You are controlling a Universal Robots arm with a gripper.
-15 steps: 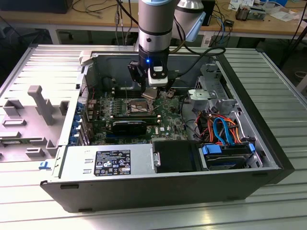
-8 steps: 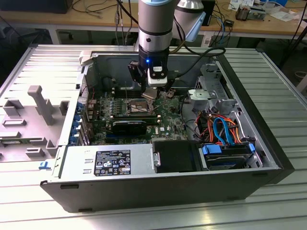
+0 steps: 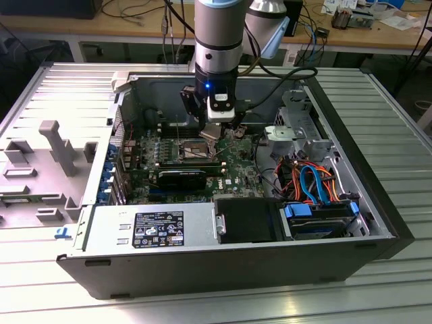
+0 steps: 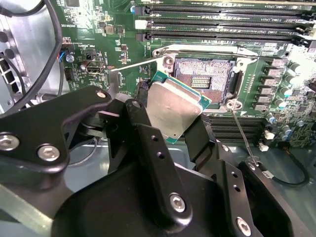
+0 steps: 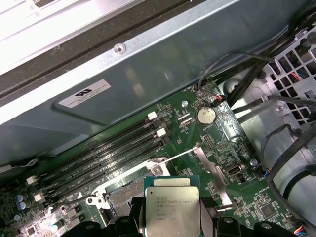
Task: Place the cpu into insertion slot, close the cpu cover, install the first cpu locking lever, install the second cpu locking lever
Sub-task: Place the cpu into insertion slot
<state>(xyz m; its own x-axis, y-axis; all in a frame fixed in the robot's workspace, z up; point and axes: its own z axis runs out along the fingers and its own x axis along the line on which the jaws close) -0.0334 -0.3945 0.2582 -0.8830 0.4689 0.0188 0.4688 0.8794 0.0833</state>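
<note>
Second wrist view: gripper pinches the cpu, tilted at the insertion slot corner.
Slot's dark centre lies exposed; long memory slots run beyond it, a thin metal lever juts alongside.

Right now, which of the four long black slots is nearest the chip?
The memory slot farthest from the case wall, bordering the insertion slot; the gripper holds the cpu nearby.

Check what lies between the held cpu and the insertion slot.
Nothing. In the second wrist view the gripper holds the cpu tilted near the open insertion slot; the stretch is bare.
</note>
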